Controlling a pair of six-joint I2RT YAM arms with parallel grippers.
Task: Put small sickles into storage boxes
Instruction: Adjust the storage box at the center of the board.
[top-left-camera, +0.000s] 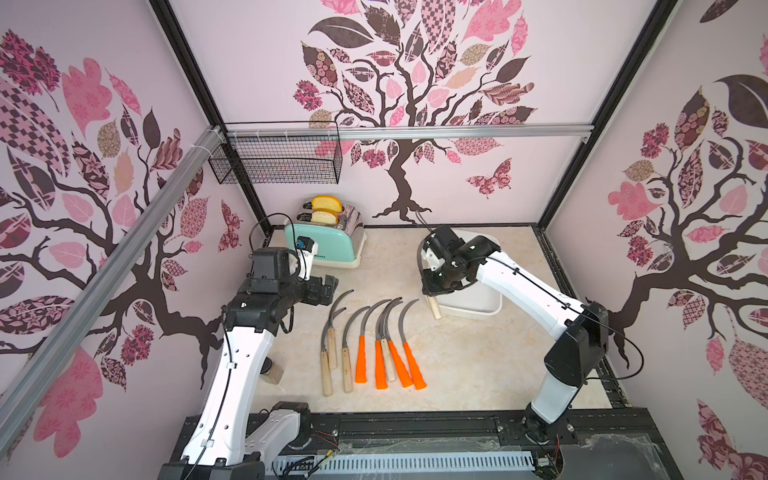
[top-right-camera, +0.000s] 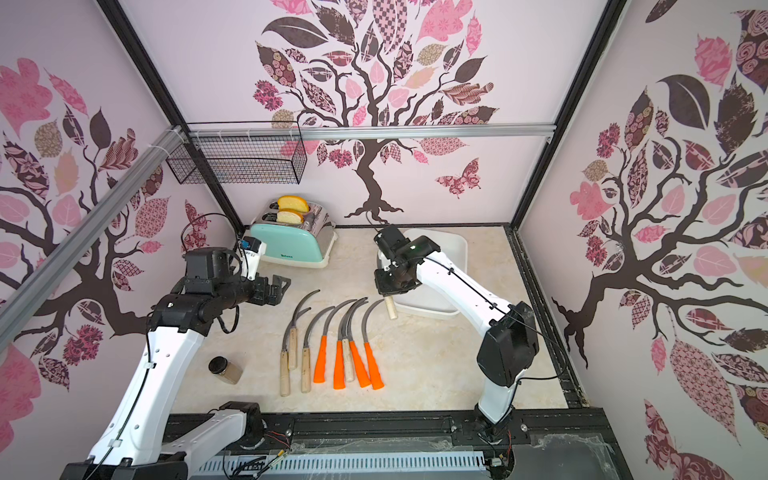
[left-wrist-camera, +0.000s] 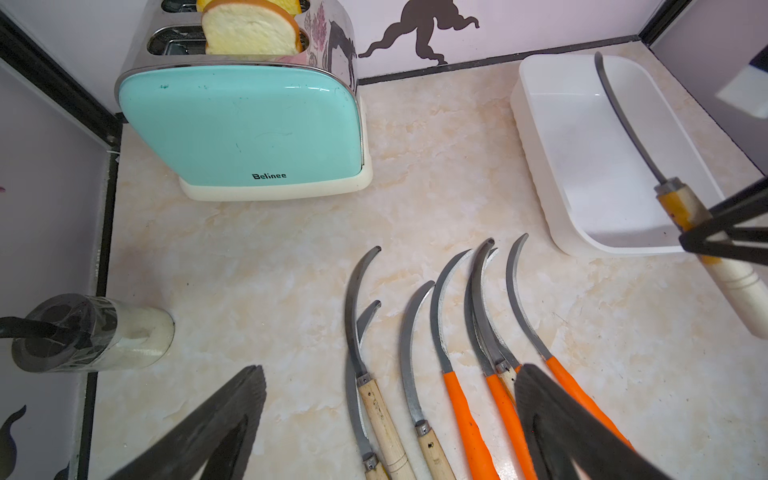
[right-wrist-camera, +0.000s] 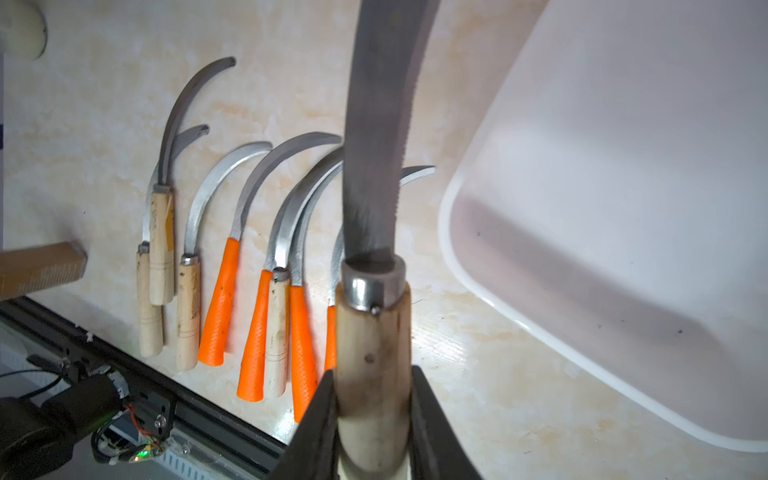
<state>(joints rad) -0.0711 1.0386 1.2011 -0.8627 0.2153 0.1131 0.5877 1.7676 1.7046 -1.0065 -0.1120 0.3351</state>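
Right wrist: right gripper clamps wooden-handled sickle

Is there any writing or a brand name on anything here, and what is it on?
"Belinee": black letters low on the mint side of the toaster, in the left wrist view.
In a top view the same letters are too small to read.
No other writing shows.

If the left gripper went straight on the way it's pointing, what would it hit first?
Probably the blades of the row of sickles lying ahead of the left gripper, or the tabletop just past their tips. It slants downward with jaws open; depth is unclear.
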